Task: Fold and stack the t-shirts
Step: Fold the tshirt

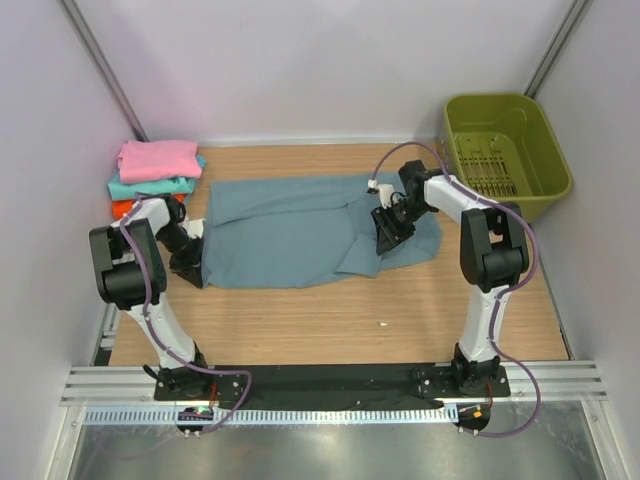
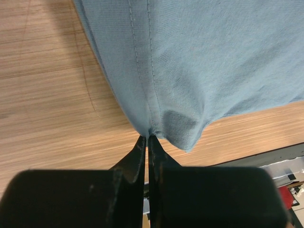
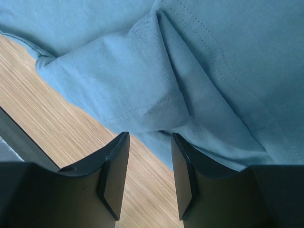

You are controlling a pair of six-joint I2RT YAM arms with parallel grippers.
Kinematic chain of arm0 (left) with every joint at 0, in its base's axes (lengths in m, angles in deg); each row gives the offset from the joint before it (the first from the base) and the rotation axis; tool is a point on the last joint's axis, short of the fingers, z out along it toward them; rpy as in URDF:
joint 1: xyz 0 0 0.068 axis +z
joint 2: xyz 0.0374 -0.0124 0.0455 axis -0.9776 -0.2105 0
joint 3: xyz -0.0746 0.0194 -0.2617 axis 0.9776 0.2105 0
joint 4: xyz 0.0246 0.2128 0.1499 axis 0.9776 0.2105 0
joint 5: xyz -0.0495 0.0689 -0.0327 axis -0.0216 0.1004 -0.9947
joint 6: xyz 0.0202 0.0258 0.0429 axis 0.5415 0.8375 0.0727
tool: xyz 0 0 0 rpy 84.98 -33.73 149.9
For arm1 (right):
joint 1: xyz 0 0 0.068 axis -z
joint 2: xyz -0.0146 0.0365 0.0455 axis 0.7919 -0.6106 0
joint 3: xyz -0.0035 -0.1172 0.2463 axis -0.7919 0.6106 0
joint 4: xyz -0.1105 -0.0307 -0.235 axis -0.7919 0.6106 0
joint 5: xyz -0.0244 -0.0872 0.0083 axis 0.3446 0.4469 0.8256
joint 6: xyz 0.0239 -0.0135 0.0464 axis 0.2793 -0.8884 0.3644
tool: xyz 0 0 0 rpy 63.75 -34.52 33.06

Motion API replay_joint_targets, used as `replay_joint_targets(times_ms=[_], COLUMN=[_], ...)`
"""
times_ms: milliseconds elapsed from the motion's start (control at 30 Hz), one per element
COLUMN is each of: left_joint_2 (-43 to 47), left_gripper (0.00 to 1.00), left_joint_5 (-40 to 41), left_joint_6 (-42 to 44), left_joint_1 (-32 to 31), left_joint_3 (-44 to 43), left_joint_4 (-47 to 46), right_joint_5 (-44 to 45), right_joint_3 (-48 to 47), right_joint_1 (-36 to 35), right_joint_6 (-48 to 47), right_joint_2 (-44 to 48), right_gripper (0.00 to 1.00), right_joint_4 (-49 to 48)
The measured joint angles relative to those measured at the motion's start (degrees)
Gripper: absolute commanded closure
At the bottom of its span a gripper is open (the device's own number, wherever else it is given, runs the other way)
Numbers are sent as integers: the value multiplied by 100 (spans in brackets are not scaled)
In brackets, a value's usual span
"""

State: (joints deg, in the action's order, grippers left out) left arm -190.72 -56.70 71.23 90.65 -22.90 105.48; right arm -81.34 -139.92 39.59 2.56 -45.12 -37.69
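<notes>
Top view looks down from behind; both wrist views sit close over the blue-grey t-shirt (image 1: 290, 235).

Wooden table boxed in by pale walls

A light wood table (image 1: 300, 320) sits between a plain back wall (image 1: 320, 60) and side walls on the left (image 1: 40, 150) and right (image 1: 610, 200), all lilac-white under soft, even light. Grey metal posts (image 1: 100, 65) slant up at the back corners. An olive-green basket (image 1: 550, 150) stands at the far right corner. A ribbed metal rail (image 1: 330, 390) runs along the near edge.

You've got a t-shirt (image 1: 290, 235) spread across the worktop (image 1: 330, 320) middle, folded stack (image 1: 155, 170) back left of it, basket (image 1: 545, 140) back right.
</notes>
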Motion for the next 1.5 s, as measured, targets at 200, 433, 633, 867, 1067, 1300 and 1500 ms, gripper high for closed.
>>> replay_joint_targets(times_ms=[200,433,633,867,1067,1300,1500], left_joint_2=[24,24,26,24,24,24,24], left_gripper=[100,100,100,100,100,100,100], left_joint_5=[0,0,0,0,0,0,0], left_joint_6=[-2,-4,-7,-11,-17,-17,-24], left_joint_1=[0,0,0,0,0,0,0], left_joint_3=[35,42,37,26,26,26,26], left_joint_4=[-4,-2,0,7,15,17,17], right_joint_5=[-149,-251,-188,72,70,-39,-393], right_joint_3=[-70,-195,-214,-214,-214,-343,-549], right_joint_1=[0,0,0,15,22,26,26], right_joint_6=[-17,-13,-39,-129,-107,-98,-160], right_joint_2=[-105,-232,-286,-289,-341,-627,-638], right_gripper=[59,63,64,64,65,67,87], right_joint_4=[92,96,83,85,66,76,114])
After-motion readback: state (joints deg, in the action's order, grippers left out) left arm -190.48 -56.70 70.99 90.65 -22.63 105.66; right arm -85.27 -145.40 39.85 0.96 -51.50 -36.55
